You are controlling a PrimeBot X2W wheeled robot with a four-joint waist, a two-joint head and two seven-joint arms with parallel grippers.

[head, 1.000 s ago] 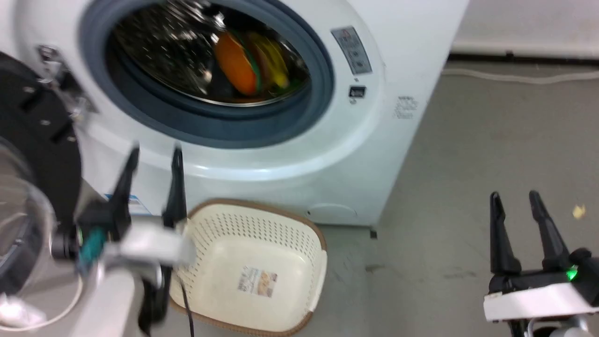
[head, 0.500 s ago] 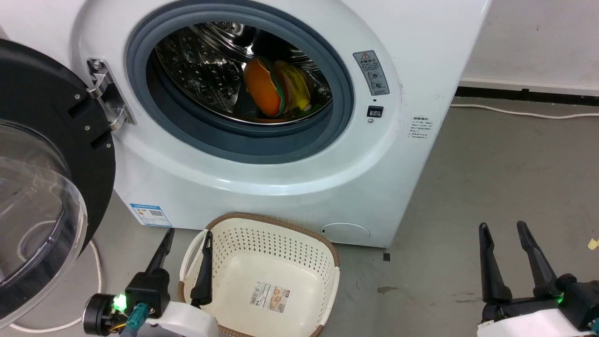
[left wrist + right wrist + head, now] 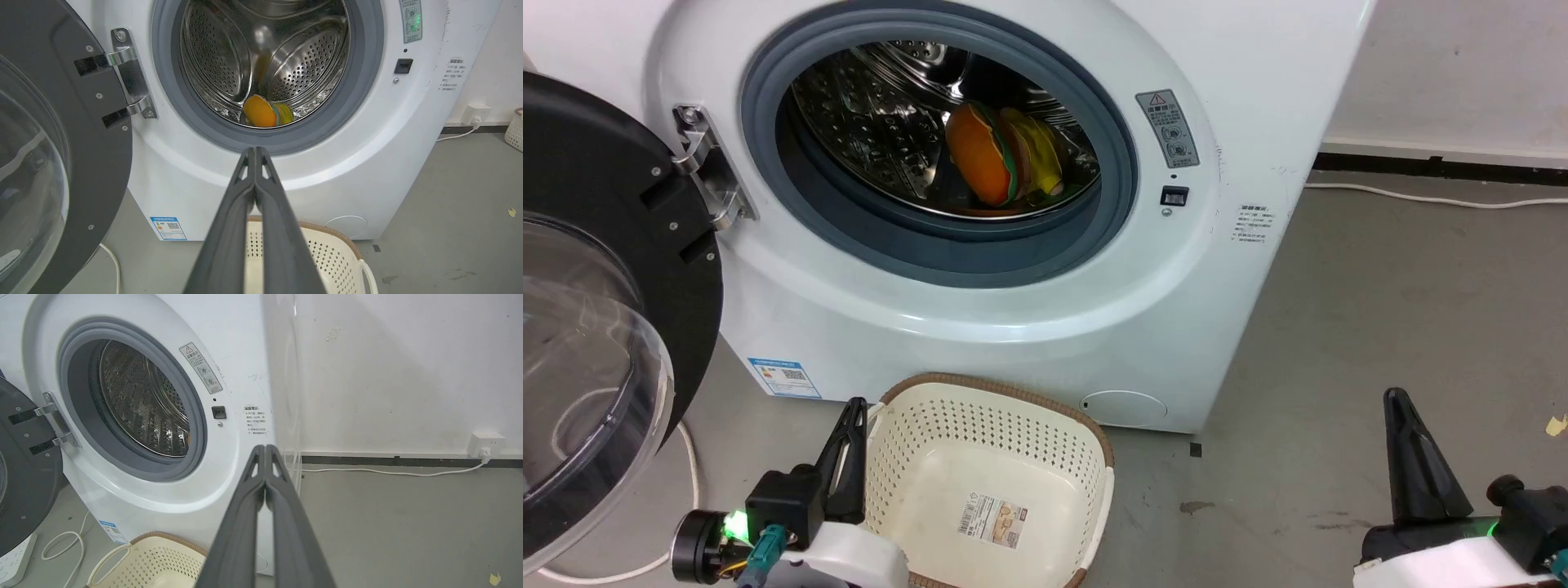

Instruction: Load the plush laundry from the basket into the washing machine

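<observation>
Left claw (image 3: 854,408), right claw (image 3: 1401,404): closed just now, empty. Plush laundry (image 3: 992,163) inside washing machine (image 3: 1013,327), not basket (image 3: 980,433); seems done.

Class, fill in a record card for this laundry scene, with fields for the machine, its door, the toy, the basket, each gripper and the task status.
washing machine: white front-loader on a grey floor
door: swung open to the left
plush toy: lying inside the steel drum
basket: on the floor in front of the machine, holding no laundry, sticker on its bottom
left gripper: fingers shut, holding nothing, beside the basket's left rim
right gripper: fingers shut, holding nothing, over the floor
task status: toy loaded, door not yet closed
</observation>
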